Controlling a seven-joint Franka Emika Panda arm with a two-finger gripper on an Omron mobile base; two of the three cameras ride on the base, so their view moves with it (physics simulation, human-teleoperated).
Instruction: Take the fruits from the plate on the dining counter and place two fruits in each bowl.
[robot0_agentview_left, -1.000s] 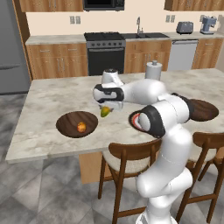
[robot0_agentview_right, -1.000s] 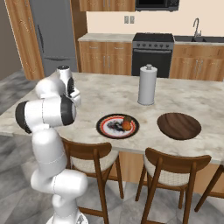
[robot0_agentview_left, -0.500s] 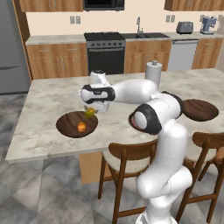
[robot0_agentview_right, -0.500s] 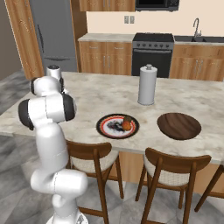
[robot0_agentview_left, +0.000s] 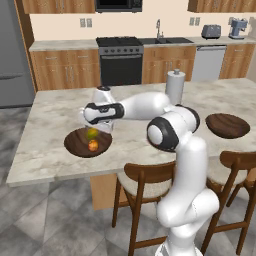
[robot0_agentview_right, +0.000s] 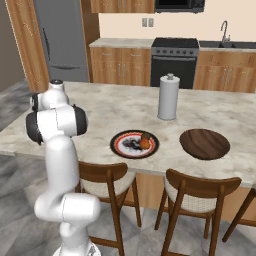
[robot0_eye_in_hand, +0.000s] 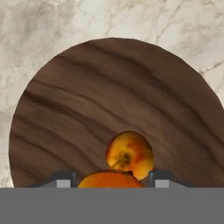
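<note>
Your gripper (robot0_agentview_left: 93, 131) clamps the small yellow-green fruit (robot0_agentview_left: 92, 133) above the shallow dark-brown wooden bowl (robot0_agentview_left: 80, 145); lower gently beside the orange fruit (robot0_agentview_left: 93, 145) before releasing.

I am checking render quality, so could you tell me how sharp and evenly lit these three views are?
Left base view: soft, even light, faint shadow under the bowl. Right base view: the plate pattern is slightly blurred. Hand view: the orange fruit is sharp; no glare.

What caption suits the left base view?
Gripper holding the yellow-green fruit above the left bowl, which already holds the orange fruit.
</note>
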